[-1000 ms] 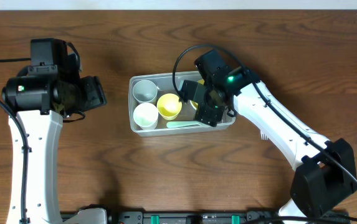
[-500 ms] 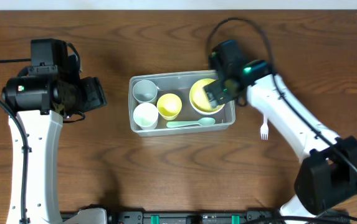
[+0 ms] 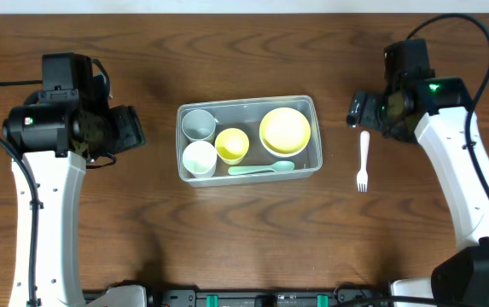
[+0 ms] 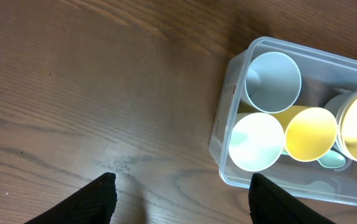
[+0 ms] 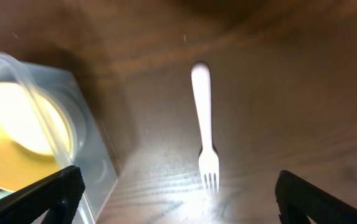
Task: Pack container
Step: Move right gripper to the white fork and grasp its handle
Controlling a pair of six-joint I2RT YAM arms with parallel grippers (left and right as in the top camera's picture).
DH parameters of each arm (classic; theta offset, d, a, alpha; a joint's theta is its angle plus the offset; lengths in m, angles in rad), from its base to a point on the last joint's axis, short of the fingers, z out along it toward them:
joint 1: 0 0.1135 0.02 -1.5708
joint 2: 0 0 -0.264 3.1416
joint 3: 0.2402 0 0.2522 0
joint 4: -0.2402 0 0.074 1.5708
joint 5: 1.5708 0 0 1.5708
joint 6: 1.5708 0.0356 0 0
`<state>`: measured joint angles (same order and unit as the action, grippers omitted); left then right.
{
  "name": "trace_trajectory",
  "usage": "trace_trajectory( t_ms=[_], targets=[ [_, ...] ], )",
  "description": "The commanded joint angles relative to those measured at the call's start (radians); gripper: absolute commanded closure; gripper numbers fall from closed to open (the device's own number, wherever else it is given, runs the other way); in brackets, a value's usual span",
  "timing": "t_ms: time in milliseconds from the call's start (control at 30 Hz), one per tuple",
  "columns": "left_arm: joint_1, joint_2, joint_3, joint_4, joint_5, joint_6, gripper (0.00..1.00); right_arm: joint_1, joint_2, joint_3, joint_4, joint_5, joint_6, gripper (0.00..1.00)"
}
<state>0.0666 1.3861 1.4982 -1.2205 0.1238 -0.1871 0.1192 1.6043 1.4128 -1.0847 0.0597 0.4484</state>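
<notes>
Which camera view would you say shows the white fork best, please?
The right wrist view: the fork lies whole and large, tines visible. Overhead shows it small, right of the container. The left wrist view misses it.

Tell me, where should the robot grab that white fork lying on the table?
Mid-handle, from straight above, I'd guess. The white fork lies flat on the table, apart from the container, so jaws could straddle the slim handle across its width, away from the tines.
</notes>
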Motion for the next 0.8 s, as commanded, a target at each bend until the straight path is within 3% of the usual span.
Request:
trace_trajectory(
  t_ms=[0, 267, 467, 767],
  targets=[
    [0.004, 0.000, -0.005, -0.003, -0.015, -0.006, 0.31, 0.002, 0.010, -0.071, -0.003, -0.012, 0.097, 0.01],
    [0.004, 0.000, -0.005, -0.010, -0.015, -0.006, 0.31, 0.002, 0.013, -0.295, 0.152, -0.011, 0.103, 0.01],
    [0.004, 0.000, -0.005, -0.010, -0.015, -0.006, 0.31, 0.002, 0.016, -0.410, 0.290, -0.011, -0.010, 0.01],
    [0.004, 0.000, -0.005, -0.010, -0.015, -0.006, 0.31, -0.010, 0.069, -0.444, 0.420, -0.012, -0.225, 0.01]
  ],
)
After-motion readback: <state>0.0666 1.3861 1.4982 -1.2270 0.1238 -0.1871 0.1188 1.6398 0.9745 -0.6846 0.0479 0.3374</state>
